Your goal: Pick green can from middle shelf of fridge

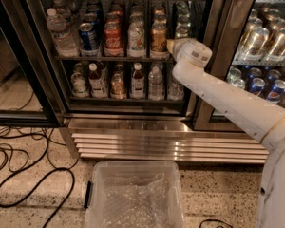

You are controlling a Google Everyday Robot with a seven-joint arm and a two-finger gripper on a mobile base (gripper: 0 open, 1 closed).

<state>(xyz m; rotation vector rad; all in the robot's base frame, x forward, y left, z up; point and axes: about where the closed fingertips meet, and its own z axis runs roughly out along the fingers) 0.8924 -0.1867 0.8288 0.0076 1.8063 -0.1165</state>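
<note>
The fridge (133, 125) stands ahead with its glass door open. The green can (136, 36), with a green and silvery-white label, stands at the front of the middle shelf (104, 59). A red cola can (112, 37) is on its left and an orange-gold can (158, 36) on its right. My gripper (171, 44) is at the right end of this shelf, at can height, just right of the orange-gold can. It is about two lanes away from the green can. The white arm (228, 99) comes in from the lower right.
A water bottle (60, 31) and a blue can (88, 36) stand left on the shelf, with bottles on the shelf below (133, 82). The dark door frame (225, 56) is behind my arm. A clear plastic bin (92, 194) and black cables (19, 175) are on the floor.
</note>
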